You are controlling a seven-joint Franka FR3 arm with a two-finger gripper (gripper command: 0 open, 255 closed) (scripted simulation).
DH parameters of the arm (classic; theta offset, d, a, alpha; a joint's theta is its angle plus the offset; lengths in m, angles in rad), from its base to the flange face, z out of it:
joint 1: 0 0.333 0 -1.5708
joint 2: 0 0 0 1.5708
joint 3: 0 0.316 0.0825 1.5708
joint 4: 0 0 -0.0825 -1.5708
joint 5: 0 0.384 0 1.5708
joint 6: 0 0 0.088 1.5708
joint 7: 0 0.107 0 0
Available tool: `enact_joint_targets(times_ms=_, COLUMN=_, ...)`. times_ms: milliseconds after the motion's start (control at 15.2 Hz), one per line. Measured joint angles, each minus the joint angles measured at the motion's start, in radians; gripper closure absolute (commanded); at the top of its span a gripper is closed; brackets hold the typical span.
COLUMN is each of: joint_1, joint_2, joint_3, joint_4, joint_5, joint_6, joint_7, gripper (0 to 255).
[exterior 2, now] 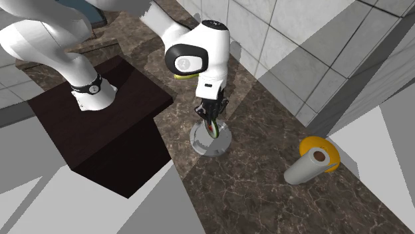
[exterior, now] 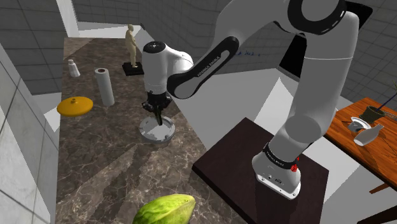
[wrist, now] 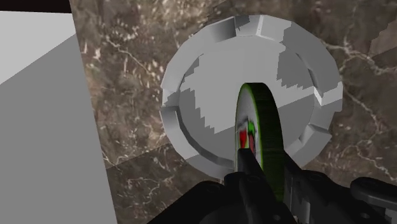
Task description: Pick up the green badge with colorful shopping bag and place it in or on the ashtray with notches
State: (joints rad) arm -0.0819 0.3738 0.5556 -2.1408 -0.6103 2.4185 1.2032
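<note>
Over the grey notched ashtray (wrist: 191,76) on the dark marble counter (exterior: 114,159), the black gripper (wrist: 264,167) hangs with its fingers pinched narrowly on the green badge (wrist: 257,121); the badge stands on edge above the ashtray's bowl, contact unclear; farther off at the shoulder view's left stand a white roll (exterior: 104,86) and an orange lid (exterior: 76,105).

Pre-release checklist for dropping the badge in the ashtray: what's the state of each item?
1. Grip: fingers clasp the green badge: ok.
2. Alignment: badge hangs over the grey ashtray bowl: ok.
3. Pose: badge stands on edge, not flat: not ok if a flat landing matters.
4. Badge touching the ashtray floor: cannot tell.
5. Clearance: paper roll and yellow lid stand apart from the ashtray: ok.
</note>
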Motion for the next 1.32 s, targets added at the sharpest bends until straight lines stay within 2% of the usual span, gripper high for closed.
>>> enact_joint_targets(times_ms=264, joint_1=0.02, joint_2=0.046, joint_3=-0.029, joint_4=-0.001, joint_5=-0.052, joint_6=0.036, joint_7=0.042, gripper=255)
enact_joint_targets(times_ms=726, joint_1=0.026, joint_2=0.059, joint_3=-0.036, joint_4=0.004, joint_5=-0.063, joint_6=0.041, joint_7=0.05, gripper=255)
enact_joint_targets(times_ms=792, joint_1=0.026, joint_2=0.059, joint_3=-0.036, joint_4=0.004, joint_5=-0.063, joint_6=0.041, joint_7=0.05, gripper=0)
enact_joint_targets(times_ms=1188, joint_1=0.026, joint_2=0.059, joint_3=-0.036, joint_4=0.004, joint_5=-0.063, joint_6=0.042, joint_7=0.05, gripper=0)
enact_joint_targets(times_ms=1320, joint_1=0.015, joint_2=0.024, joint_3=-0.014, joint_4=-0.003, joint_5=-0.03, joint_6=0.02, joint_7=0.03, gripper=0)
